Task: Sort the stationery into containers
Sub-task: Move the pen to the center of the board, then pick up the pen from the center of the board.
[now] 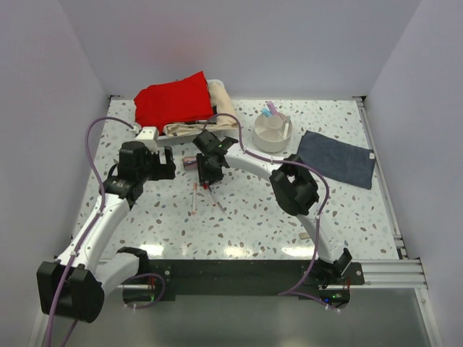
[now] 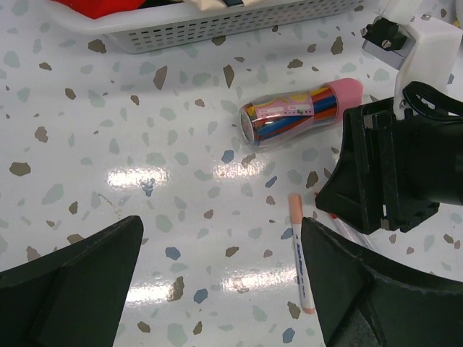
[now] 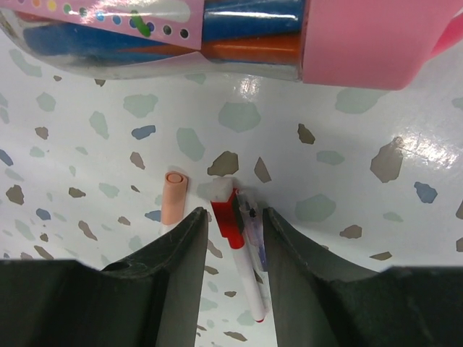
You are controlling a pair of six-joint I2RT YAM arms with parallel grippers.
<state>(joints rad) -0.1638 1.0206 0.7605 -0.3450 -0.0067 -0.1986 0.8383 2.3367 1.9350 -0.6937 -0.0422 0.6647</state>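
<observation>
Right gripper [image 3: 233, 211] sits low over the table [image 1: 246, 220], its jaws drawn narrow on either side of a red-and-white pen [image 3: 248, 285] that lies flat between them. I cannot tell whether the pads actually press on the pen. Left gripper [image 2: 221, 224] hangs just to the left of the right one, spread wide with nothing between its fingers [image 2: 79, 289].

At the far left of the table a red cloth [image 1: 173, 101] is heaped over a white slotted basket [image 2: 217, 27], with a beige cloth [image 1: 223, 97] beside it. A blue-grey cloth [image 1: 337, 160] lies flat at the far right. Between the two, near the back, stands the white organiser [image 1: 264, 142], well apart from both grippers. Pink and blue markers [image 1: 270, 110] stick up from its far side.

The clear tube [image 2: 286, 116] lies on its side on the table just beyond the right gripper. Its pink cap [image 2: 346, 92] points right in the left wrist view, and coloured pens are packed inside it.

A second pen, peach-capped [image 2: 298, 264], lies just beside the red-and-white one, outside the right gripper's jaws. In the left wrist view it sits near the inner edge of the left gripper's right finger.
</observation>
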